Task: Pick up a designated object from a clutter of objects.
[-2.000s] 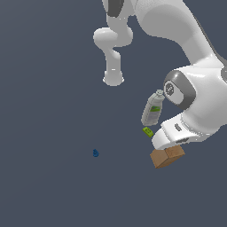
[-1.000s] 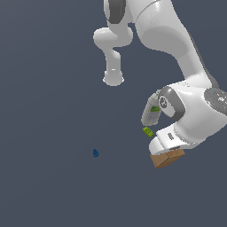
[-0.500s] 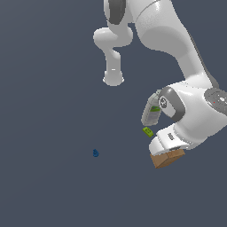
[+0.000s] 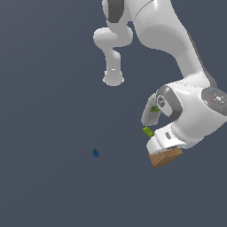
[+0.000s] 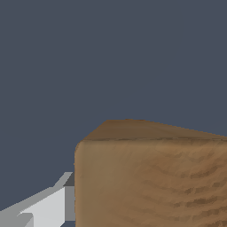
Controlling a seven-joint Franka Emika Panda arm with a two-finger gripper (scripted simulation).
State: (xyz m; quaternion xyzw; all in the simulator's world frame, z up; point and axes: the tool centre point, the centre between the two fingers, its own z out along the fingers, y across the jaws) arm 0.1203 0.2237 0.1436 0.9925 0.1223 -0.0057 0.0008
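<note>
The tan-brown box [image 4: 167, 158] lies on the dark floor at the exterior view's right, directly under my hand. My gripper [image 4: 163, 151] is down on it and its fingertips are hidden behind the hand and the box. In the wrist view the box [image 5: 150, 177] fills the frame close up, and one grey-white finger [image 5: 51, 206] lies flat against its side; the other finger is hidden. The box rests on the floor.
A grey-white bottle with a green label [image 4: 152, 114] stands just behind the hand, partly hidden by the arm. A small green block [image 4: 147, 131] lies beside the hand. A tiny blue object [image 4: 95, 153] lies apart at the exterior view's left. The robot base [image 4: 113, 79] stands behind.
Two seconds ago the arm was higher and turned differently; it has since lowered onto the box. Over the last second the hand moved slightly.
</note>
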